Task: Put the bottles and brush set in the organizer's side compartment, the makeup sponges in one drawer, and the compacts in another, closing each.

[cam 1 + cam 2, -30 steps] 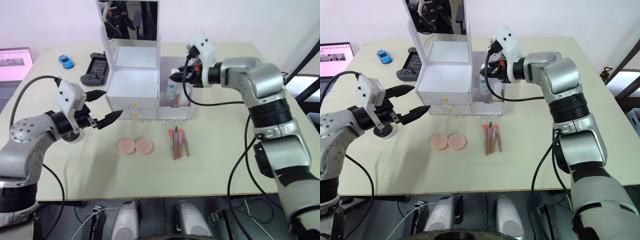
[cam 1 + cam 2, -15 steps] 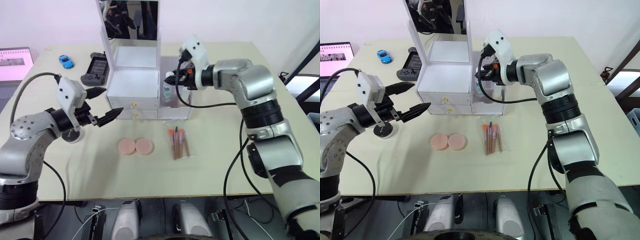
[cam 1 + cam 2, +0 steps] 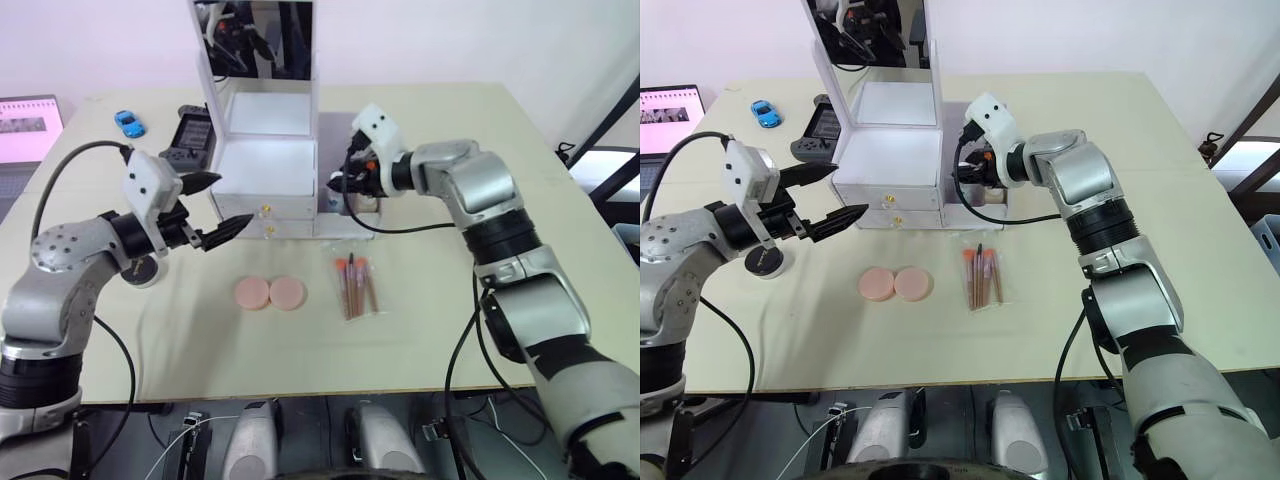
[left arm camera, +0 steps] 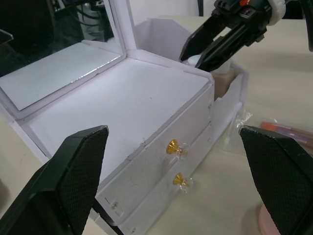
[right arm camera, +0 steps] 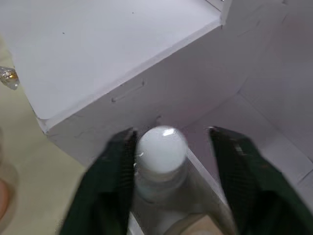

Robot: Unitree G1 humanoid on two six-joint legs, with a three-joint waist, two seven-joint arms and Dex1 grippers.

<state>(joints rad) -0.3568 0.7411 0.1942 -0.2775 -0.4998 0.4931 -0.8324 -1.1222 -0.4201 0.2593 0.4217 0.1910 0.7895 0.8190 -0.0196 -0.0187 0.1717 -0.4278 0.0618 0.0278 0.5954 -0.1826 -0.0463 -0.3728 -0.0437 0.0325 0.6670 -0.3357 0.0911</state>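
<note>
The white organizer (image 3: 265, 165) stands at the table's middle with its mirror lid up and both gold-knobbed drawers (image 4: 172, 146) closed. My right gripper (image 3: 342, 183) reaches down into the side compartment (image 3: 360, 205), open, its fingers (image 5: 117, 171) either side of a bottle's white cap (image 5: 161, 149). The beige bottle (image 4: 222, 81) stands in the same bin. In front of the organizer lie two peach makeup sponges (image 3: 270, 293) and the brush set (image 3: 357, 285). My left gripper (image 3: 232, 198) hovers open by the drawers' left end, holding nothing. One compact (image 3: 762, 262) lies partly hidden under my left arm.
A black game controller (image 3: 190, 140) and a blue toy car (image 3: 127, 122) lie at the back left, to the left of the organizer. A laptop (image 3: 30, 120) sits at the far left edge. Open tabletop stretches to the right of the brush set.
My right gripper has come down and to the left with the blue-labelled bottle into the side compartment, and its fingers now stand apart from the cap. My left gripper edged nearer the organizer.
</note>
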